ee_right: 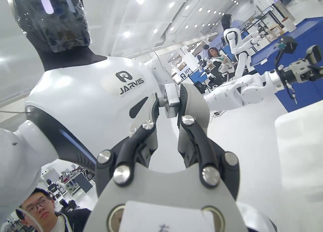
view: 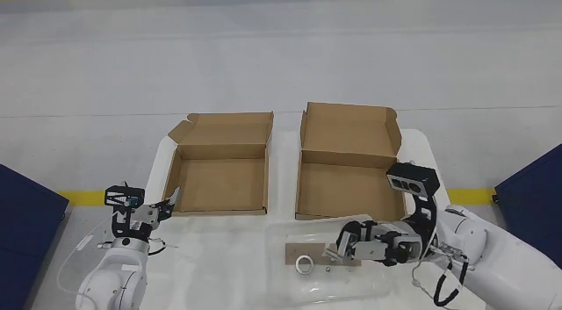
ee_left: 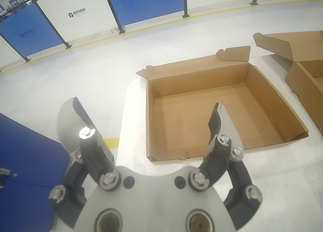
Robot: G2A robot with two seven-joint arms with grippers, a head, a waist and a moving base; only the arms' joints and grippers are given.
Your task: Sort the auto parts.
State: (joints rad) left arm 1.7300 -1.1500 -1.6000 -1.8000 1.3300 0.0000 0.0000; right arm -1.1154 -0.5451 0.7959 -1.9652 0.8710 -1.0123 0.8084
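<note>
Here, part (ee_right: 172, 103) within right end effector (ee_right: 168, 103)

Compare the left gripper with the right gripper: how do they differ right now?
The left gripper has its fingers spread wide and holds nothing; the right gripper is shut on a small metal part. The left gripper points at the left cardboard box; the right gripper sits in front of the right cardboard box. Both share the same build: silver fingers on black links.
</note>
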